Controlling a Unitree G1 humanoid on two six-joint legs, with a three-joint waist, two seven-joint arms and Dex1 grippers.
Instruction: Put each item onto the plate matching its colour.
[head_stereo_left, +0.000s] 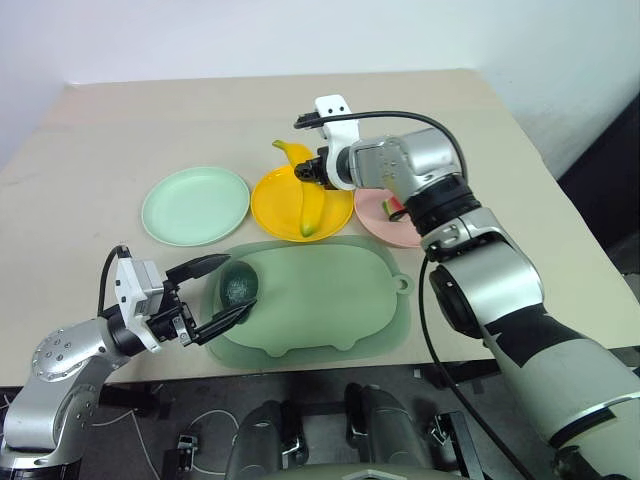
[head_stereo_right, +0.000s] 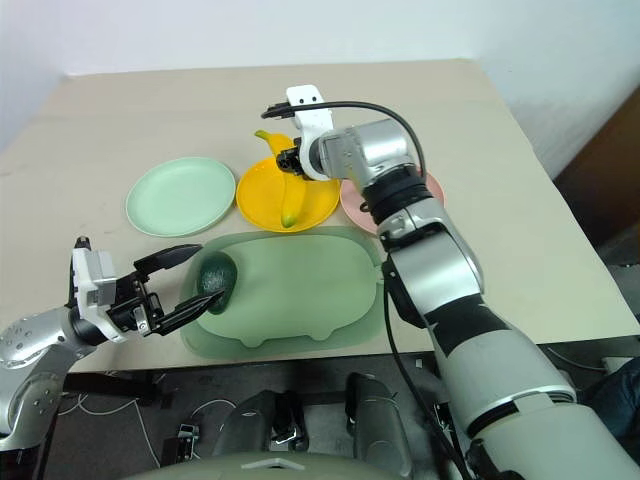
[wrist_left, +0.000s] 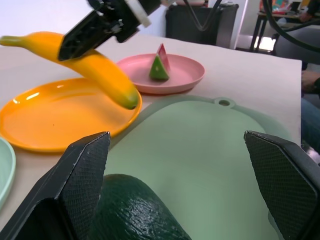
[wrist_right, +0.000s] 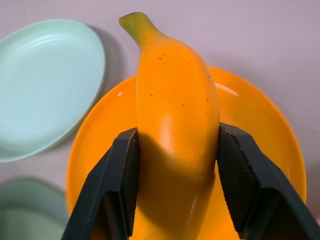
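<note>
My right gripper (head_stereo_left: 310, 172) is shut on the yellow banana (head_stereo_left: 312, 212), gripping it mid-length and holding it tilted over the yellow plate (head_stereo_left: 266, 206). The banana's lower green tip reaches down to the plate's near side. A red watermelon wedge (wrist_left: 159, 65) sits on the pink plate (head_stereo_left: 384, 233), partly behind my right wrist. The mint green plate (head_stereo_left: 195, 205) is bare. The dark green avocado (head_stereo_left: 239, 283) lies at the left end of the pig-shaped tray (head_stereo_left: 330, 300). My left gripper (head_stereo_left: 230, 287) is open, one finger on each side of the avocado.
The three plates stand in a row across the middle of the beige table (head_stereo_left: 120, 130), with the translucent green tray in front of them near the table's front edge. My right forearm reaches over the tray's right end and the pink plate.
</note>
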